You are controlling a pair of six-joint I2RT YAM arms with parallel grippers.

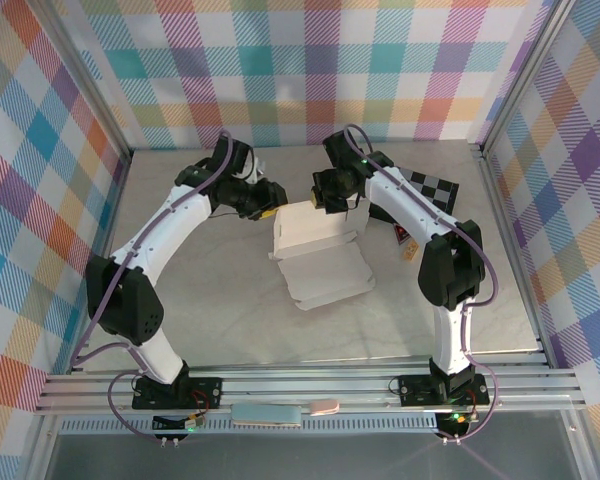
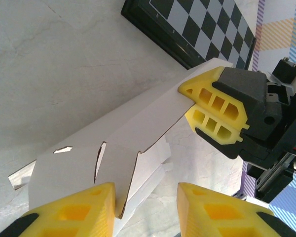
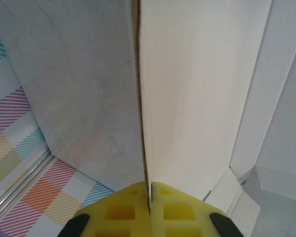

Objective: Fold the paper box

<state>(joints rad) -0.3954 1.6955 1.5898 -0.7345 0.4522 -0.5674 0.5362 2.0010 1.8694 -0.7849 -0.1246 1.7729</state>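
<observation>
The paper box (image 1: 318,252) is white cardboard lying mid-table, its far panel raised and its flaps spread toward the front. My right gripper (image 1: 322,199) is shut on the top edge of that raised panel; in the right wrist view its yellow fingers (image 3: 149,200) pinch the thin panel (image 3: 197,89) edge-on. My left gripper (image 1: 264,210) is at the panel's left end. From the left wrist, its jaws (image 2: 145,210) stand open, a corner of the white panel (image 2: 133,128) lies against the left finger (image 2: 74,212), and the right gripper (image 2: 193,101) clamps the far end.
A black-and-grey chequered board (image 1: 432,187) lies at the back right, also seen as the board (image 2: 197,29) behind the panel. A small red-and-orange tag (image 1: 406,242) lies by the right arm. Aluminium rails and plaid walls close in the table.
</observation>
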